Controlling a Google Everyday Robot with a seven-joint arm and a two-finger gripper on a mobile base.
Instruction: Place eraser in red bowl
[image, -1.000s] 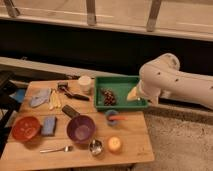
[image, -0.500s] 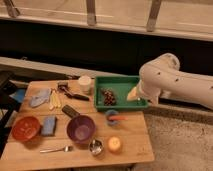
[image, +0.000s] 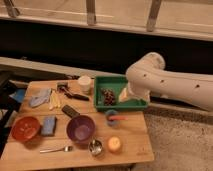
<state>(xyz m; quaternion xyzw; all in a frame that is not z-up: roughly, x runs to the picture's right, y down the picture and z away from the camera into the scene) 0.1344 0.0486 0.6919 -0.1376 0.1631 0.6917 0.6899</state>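
The eraser (image: 70, 111) is a small dark block lying on the wooden table (image: 132, 135), just above and left of the purple bowl (image: 81, 128). The red bowl (image: 26, 128) stands at the table's front left, with a blue rectangular pad (image: 48, 125) between it and the purple bowl. My white arm (image: 160, 80) reaches in from the right. The gripper (image: 126, 95) is at its lower end, over the right part of the green tray (image: 116, 81), well to the right of the eraser and far from the red bowl.
The green tray holds a dark lumpy object (image: 107, 96). A white cup (image: 84, 82), a black-handled tool (image: 70, 91) and a blue cloth (image: 39, 97) lie at the back left. A small steel cup (image: 95, 147), a fork (image: 55, 149) and an orange round thing (image: 114, 144) sit near the front edge.
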